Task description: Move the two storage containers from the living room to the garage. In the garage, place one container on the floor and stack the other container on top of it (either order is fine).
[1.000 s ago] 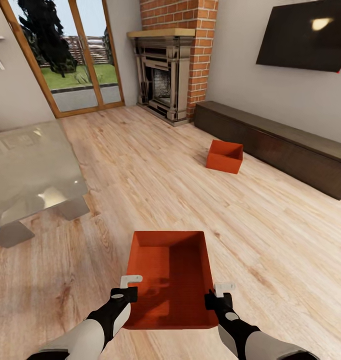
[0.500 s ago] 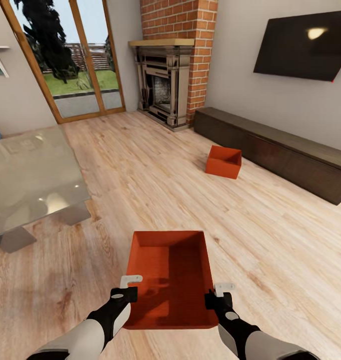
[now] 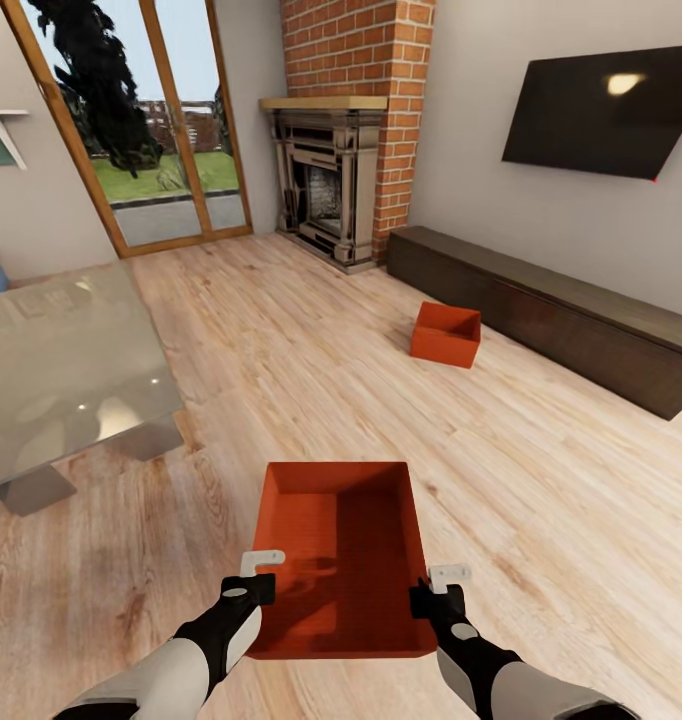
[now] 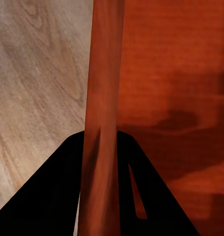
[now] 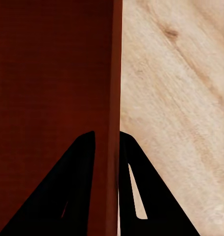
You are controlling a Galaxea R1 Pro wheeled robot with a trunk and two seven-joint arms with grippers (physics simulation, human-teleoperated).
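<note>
1. Storage containers number two: the near container (image 3: pixel 339 555) is held up in front of the robot over the wood plank floor (image 3: pixel 541 480), and the far container (image 3: pixel 446 334) sits on that floor to the right, just in front of the long dark cabinet (image 3: pixel 561 300).
2. Two grippers carry the near container. The left gripper (image 3: pixel 253 575) is clamped on its left wall, one finger on each side of the thin wall in the left wrist view (image 4: pixel 103 137). The right gripper (image 3: pixel 441 588) pinches the right wall the same way (image 5: pixel 112 142).
3. Risk: both grips sit at the near end of the walls, so the far end hangs unsupported; a jolt while driving could probably tip or slip it out.
4. Risk: the walls look thin, so if the arms drift apart or together the bin may twist or pop free.
5. Risk: the glass table (image 3: pixel 71 370) stands near left, and a tight turn could clip it.
6. Other counts: one brick fireplace (image 3: pixel 346 170), one wall TV (image 3: pixel 601 110).
</note>
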